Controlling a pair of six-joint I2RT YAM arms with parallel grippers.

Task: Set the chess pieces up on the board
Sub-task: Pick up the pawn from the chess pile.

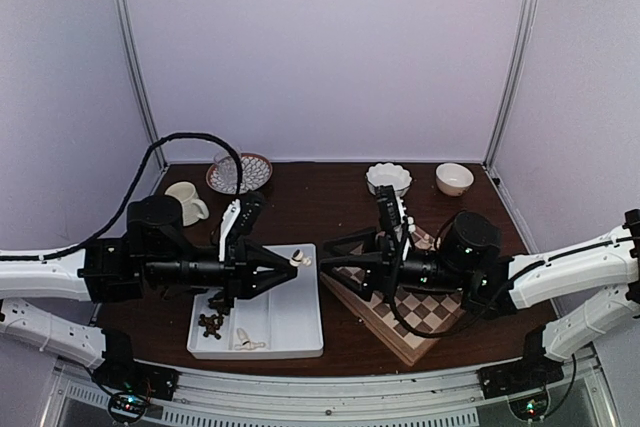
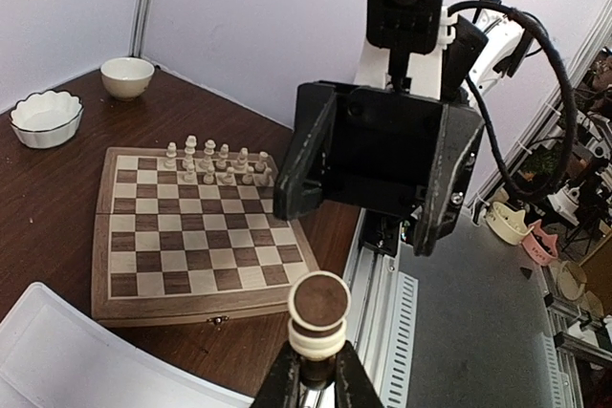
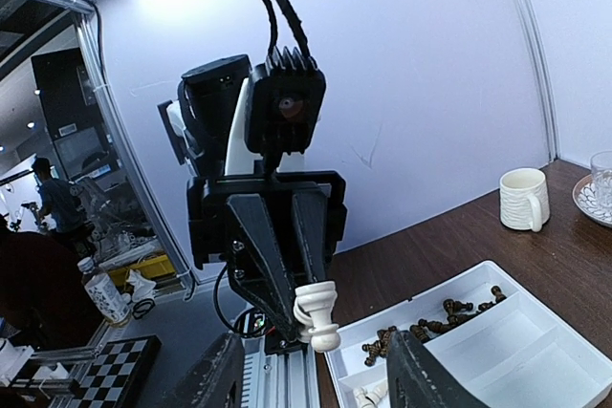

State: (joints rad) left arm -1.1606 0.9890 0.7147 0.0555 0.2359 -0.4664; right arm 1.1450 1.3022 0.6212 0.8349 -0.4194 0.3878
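Left gripper pinches one cream chess piece, two white bowls beyond.

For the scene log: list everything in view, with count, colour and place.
chessboard: one, pale and dark brown checks, right of the tray
cream pieces on board: a dozen or so, cream, rows along one edge
tray: one, white, table's near left
dark pieces: several, dark brown, in the tray
loose cream pieces: a few, cream, in the tray
mug: one, cream, back left
glass: one, clear, on a patterned plate
scalloped bowl: one, white, back right
round bowl: one, cream, back right
held piece: one, cream, in the left gripper
left gripper: black, shut on the held piece
right gripper: black, open, facing it
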